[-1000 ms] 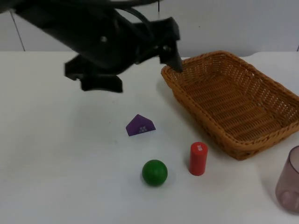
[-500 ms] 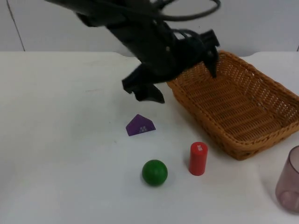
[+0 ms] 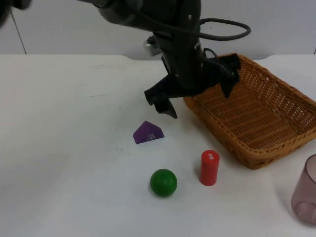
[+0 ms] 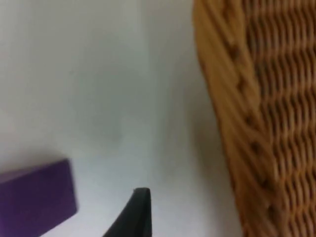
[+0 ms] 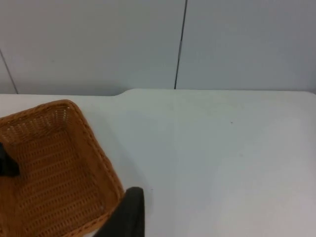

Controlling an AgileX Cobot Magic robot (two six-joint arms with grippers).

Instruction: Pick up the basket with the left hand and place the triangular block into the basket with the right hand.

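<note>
Basket (image 3: 256,111) is sitting at three o'clock while I am straddling its near rim with my left gripper (image 3: 197,96), jaws spread, risking tipping it if I am closing off-center.

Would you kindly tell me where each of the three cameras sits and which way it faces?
Top view: fixed above, looking down and forward; left hand straddles the basket rim, beside the triangular block, green ball, red cylinder.
Left wrist view: on the left arm, looking down at the triangular block and basket; its black fingertip shows.
Right wrist view: on the waiting right arm, looking across the table at the basket and grey wall.
All views share the basket.
</note>
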